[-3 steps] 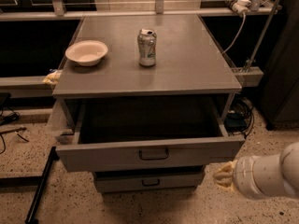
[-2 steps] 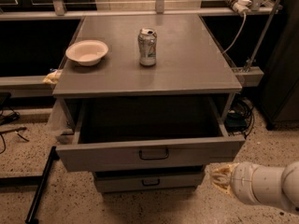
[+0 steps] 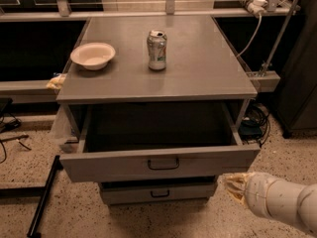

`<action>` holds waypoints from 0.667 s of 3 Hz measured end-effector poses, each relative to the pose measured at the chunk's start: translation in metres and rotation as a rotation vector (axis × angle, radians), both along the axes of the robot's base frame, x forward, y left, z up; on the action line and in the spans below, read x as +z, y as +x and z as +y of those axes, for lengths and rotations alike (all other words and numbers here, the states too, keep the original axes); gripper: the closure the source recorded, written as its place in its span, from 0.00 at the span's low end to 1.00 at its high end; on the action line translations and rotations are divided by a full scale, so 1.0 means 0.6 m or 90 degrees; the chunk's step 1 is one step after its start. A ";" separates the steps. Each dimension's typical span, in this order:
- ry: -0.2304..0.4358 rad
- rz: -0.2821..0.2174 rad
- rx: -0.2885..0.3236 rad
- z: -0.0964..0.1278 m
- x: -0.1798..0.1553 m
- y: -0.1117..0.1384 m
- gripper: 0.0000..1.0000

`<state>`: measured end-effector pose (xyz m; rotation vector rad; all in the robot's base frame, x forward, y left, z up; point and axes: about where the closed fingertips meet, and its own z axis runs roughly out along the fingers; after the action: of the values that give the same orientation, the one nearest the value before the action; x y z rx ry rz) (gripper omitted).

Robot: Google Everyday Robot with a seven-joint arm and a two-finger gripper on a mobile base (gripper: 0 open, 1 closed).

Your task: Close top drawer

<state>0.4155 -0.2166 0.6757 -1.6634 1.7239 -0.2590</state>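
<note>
Top drawer (image 3: 208,158) wide open. Gripper (image 3: 233,185) low right, below front corner, seemingly not touching; its state we can't tell. Approach step: next we meet front, push inward.

I record a flat grey cabinet top (image 3: 198,68) as the carrying surface. Two items stand directly on it. A shallow cream bowl (image 3: 92,55) sits upright near the left edge. A drink can (image 3: 157,49) stands upright near the centre. Bowl and can are apart, not touching. The cabinet stands on a speckled floor (image 3: 277,157), where dark cables (image 3: 251,123) lie at its right side. The gripper (image 3: 233,185) hangs low at the right of my view, above that floor, near the cabinet's front right corner.
</note>
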 end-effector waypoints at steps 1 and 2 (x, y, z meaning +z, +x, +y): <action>-0.026 -0.043 0.021 0.005 -0.007 0.016 1.00; -0.044 -0.068 0.033 0.010 -0.008 0.040 1.00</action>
<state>0.4394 -0.2108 0.6711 -1.7103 1.6070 -0.3807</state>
